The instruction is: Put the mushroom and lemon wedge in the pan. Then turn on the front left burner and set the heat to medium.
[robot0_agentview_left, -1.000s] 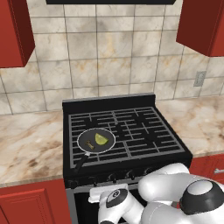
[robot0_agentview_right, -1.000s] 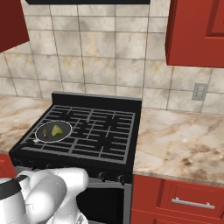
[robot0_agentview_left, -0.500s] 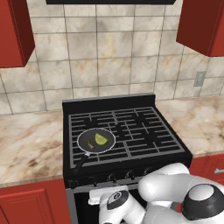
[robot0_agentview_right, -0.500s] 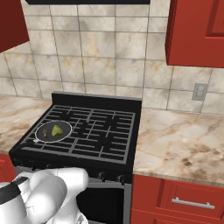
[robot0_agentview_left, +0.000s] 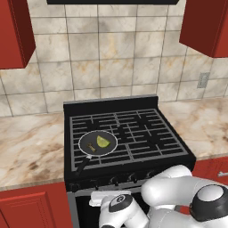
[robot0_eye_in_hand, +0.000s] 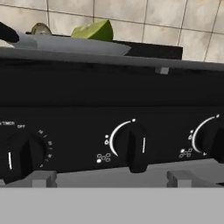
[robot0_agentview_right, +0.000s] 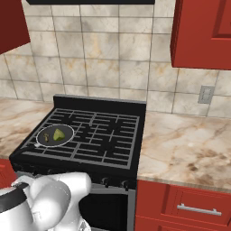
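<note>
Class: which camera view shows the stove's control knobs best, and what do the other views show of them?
The hand view: the knobs appear large, with dial markings visible. In both base views they are tiny dark bumps along the stove's front edge.

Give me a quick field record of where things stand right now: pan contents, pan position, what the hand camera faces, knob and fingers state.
pan: black pan on the stove's front left burner, handle toward the front
lemon wedge: in the pan
mushroom: in the pan, beside the wedge
stove: black gas stove, no flame visible
hand view faces: the stove's front control panel, close up
knob ahead: knob near the middle of the hand view, pointer upright
fingers: open, both tips level with the panel, not touching any knob
step left: burner knob not yet turned
</note>
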Controlling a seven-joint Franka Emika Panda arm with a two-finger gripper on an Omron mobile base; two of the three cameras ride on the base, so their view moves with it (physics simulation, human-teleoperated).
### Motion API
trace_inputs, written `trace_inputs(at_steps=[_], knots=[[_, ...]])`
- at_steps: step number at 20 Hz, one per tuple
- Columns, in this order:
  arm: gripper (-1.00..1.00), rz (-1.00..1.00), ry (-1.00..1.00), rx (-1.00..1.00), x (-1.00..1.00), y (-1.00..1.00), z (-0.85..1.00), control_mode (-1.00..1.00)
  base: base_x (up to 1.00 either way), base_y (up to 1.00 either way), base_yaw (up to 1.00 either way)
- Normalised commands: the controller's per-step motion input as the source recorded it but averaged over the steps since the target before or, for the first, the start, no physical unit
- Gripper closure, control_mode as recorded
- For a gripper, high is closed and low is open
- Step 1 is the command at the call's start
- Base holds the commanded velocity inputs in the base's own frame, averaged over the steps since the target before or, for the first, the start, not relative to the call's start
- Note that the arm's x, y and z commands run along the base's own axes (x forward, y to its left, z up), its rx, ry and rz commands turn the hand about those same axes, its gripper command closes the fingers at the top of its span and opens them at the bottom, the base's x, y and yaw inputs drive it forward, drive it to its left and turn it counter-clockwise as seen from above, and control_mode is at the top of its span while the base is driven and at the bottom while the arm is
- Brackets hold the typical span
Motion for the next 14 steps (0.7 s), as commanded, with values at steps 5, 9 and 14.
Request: trace_inputs(at_steps=[5,9,14], knots=[[-1.0,0.04,0.01,0.16,0.53,-0.51,0.03,-1.0,0.0,0.0,0.0],[-1.0,0.15,-0.02,0.05,0.59,-0.57,-0.04,-1.0,0.0,0.0,0.0],[-1.0,0.18,-0.05,0.03,0.53,-0.63,-0.06,-1.0,0.0,0.0,0.0]])
